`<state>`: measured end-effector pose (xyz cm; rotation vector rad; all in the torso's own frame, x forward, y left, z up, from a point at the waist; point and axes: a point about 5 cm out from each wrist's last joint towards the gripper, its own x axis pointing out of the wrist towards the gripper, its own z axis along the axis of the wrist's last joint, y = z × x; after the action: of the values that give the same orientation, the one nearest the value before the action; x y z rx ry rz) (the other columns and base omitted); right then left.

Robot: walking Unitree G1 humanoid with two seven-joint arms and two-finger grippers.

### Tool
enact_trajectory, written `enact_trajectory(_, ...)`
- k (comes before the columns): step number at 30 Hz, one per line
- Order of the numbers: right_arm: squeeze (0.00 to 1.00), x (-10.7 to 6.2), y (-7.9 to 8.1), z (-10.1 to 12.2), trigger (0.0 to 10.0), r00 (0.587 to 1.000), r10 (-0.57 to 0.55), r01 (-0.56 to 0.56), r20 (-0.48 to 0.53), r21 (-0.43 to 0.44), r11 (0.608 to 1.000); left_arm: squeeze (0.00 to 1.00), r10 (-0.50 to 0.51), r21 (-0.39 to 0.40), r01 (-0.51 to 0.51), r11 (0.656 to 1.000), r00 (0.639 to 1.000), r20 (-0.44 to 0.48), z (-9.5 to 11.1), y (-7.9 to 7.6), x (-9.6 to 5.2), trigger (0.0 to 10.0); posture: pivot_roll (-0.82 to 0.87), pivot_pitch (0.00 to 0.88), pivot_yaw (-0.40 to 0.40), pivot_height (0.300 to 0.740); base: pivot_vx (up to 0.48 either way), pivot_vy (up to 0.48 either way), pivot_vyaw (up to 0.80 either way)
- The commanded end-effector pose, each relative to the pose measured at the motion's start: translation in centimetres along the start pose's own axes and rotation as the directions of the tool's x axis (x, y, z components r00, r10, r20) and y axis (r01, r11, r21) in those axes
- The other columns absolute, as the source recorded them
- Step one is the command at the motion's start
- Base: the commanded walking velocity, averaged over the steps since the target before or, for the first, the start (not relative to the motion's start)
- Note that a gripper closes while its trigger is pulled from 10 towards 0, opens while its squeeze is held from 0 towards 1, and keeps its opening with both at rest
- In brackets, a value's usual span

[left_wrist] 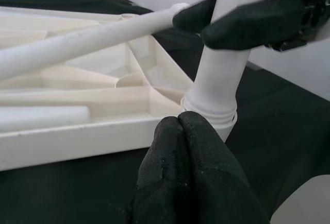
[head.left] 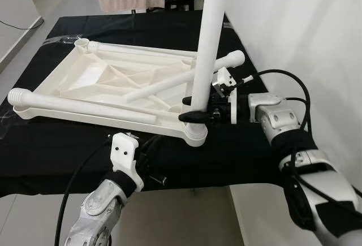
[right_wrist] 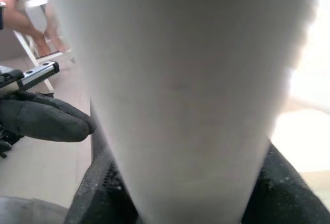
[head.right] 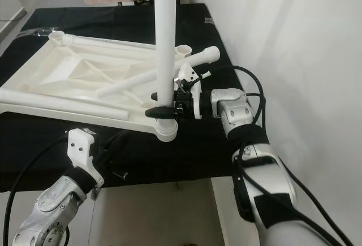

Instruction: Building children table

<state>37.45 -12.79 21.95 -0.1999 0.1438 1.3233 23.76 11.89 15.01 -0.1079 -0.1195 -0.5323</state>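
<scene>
Left eye view recorded the white tabletop (head.left: 96,82) lying underside-up on a black cloth (head.left: 68,150), presumably so its corner sockets faced upward to take the legs. One leg (head.left: 210,42) stood upright in the near right corner socket (head.left: 195,134). The right gripper (head.left: 195,116) was clamped around this leg low down, just above the socket, its black fingers wrapped on either side. Judgement: gripping low gives control for turning or pressing the leg home; seating looked in progress rather than finished.

Three more legs lay loose on the tabletop: one (head.left: 79,106) along the near edge, one (head.left: 169,82) slanting across the middle ribs, one (head.left: 136,48) along the far edge. A further socket (head.left: 81,43) stood empty at the far left corner.

The left gripper (left_wrist: 178,126) sat at the near edge of the cloth, fingers pressed together with nothing between them, pointing at the socket's base. Judgement: positioned to steady or observe, not to grasp.

Left wrist view showed what the head views did not: thread ridges at the leg's foot (left_wrist: 210,108) exposed above the socket rim, suggesting it was not fully screwed down. Right wrist view gave mostly the leg's blank white surface up close, plus the left gripper's fingers and a person's bare feet by a white frame in the background.
</scene>
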Motion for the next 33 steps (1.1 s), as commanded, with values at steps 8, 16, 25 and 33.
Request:
enact_trajectory(8, 0.0, -0.9, -0.1, -1.2, 0.0, 0.999, -0.029, 0.029, 0.022, 0.02, 0.999, 0.0, -0.006, -0.008, 0.006, 1.0, 1.0, -0.026, -0.2, -0.2, -0.2, 10.0, 0.07, 0.184, -0.019, 0.74, 0.0, 0.0, 0.0)
enact_trajectory(16, 0.0, 0.2, 2.7, -6.6, 0.0, 0.843, -0.536, 0.536, -0.05, 0.173, 0.827, 0.0, 0.0, -0.003, 0.0, 1.0, 1.0, -0.022, -0.1, 0.6, 0.0, 10.0, 0.04, 0.175, -0.02, 0.74, 0.0, 0.0, 0.0)
enact_trajectory(25, 0.0, 2.4, 4.5, -8.0, 0.0, 0.648, -0.749, 0.761, -0.139, 0.139, 0.633, 0.0, -0.009, 0.008, 0.009, 1.0, 0.999, -0.036, -0.5, 1.5, 0.6, 10.0, 0.05, 0.123, -0.01, 0.74, 0.0, 0.0, 0.0)
enact_trajectory(33, 1.0, 2.6, 4.2, -5.8, 10.0, 0.742, -0.67, 0.661, -0.037, 0.212, 0.72, 0.0, 0.023, 0.015, -0.022, 1.0, 0.999, -0.027, -0.6, 1.5, 0.5, 10.0, 0.05, 0.114, -0.018, 0.74, 0.0, 0.0, 0.0)
